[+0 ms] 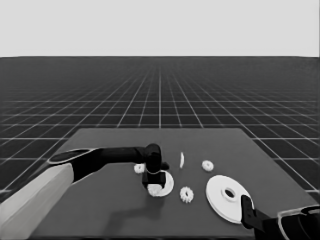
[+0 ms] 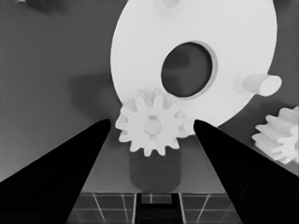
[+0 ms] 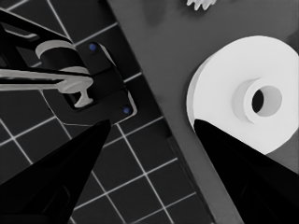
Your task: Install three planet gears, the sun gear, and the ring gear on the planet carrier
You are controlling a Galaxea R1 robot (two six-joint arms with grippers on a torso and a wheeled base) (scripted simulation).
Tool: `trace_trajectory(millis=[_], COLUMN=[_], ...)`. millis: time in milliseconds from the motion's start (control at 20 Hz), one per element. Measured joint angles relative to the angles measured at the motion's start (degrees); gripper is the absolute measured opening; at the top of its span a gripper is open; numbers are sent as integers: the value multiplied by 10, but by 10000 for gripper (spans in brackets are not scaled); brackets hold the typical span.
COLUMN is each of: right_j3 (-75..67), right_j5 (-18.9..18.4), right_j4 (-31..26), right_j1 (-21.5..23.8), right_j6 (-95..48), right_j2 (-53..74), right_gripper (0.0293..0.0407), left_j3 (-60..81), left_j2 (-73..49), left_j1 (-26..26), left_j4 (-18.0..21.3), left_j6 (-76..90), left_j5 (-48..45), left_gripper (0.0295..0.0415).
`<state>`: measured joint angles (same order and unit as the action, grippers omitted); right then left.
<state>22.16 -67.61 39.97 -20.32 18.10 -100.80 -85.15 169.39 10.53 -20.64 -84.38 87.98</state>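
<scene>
The left gripper (image 1: 155,184) hangs above the smaller round part (image 1: 161,184), mid-table. In its wrist view the two pointed black fingers (image 2: 70,163) stand spread wide, and a planet gear (image 2: 149,122) lies between them untouched, a gap on each side. That gear is a small white wheel with blunt, rounded teeth, seated on a peg at the disc's rim. The smaller round part (image 2: 140,42) is smooth, flat and white, with a wide dark central hole and a stubby round peg (image 2: 258,85) standing up from its face.

From that disc in the head view, a second gear (image 1: 139,168) lies at about ten o'clock beside the arm, a third (image 1: 186,194) at four o'clock, and a fourth (image 1: 207,165) at two o'clock. The thin white piece (image 1: 182,160) stands edge-on at one o'clock. The larger round part (image 1: 227,197) lies at three o'clock, well apart: a broad white disc with a raised collar around its hole.

The right gripper (image 1: 246,210) waits at the table's lower right, its fingers (image 3: 60,177) apart, grasping nothing, one tip overlapping the larger disc's (image 3: 233,88) edge in its wrist view.
</scene>
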Motion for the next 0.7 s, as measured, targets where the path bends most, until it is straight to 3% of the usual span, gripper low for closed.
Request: trace_trajectory(millis=[150, 500, 600, 700], right_j3=[0, 0, 0, 0], right_j5=[0, 0, 0, 0], right_j4=[0, 0, 0, 0], right_j1=[0, 0, 0, 0], right_j6=[0, 0, 0, 0], right_j2=[0, 0, 0, 0], right_gripper=[385, 385, 385, 385], left_j3=[50, 56, -77, -157], left_j2=[-10, -11, -60, -57], left_j1=[-77, -98, -118, -122], left_j4=[75, 97, 122, 131], left_j6=[-36, -41, 140, 214], left_j5=[17, 18, -14, -22], left_gripper=[385, 385, 385, 385])
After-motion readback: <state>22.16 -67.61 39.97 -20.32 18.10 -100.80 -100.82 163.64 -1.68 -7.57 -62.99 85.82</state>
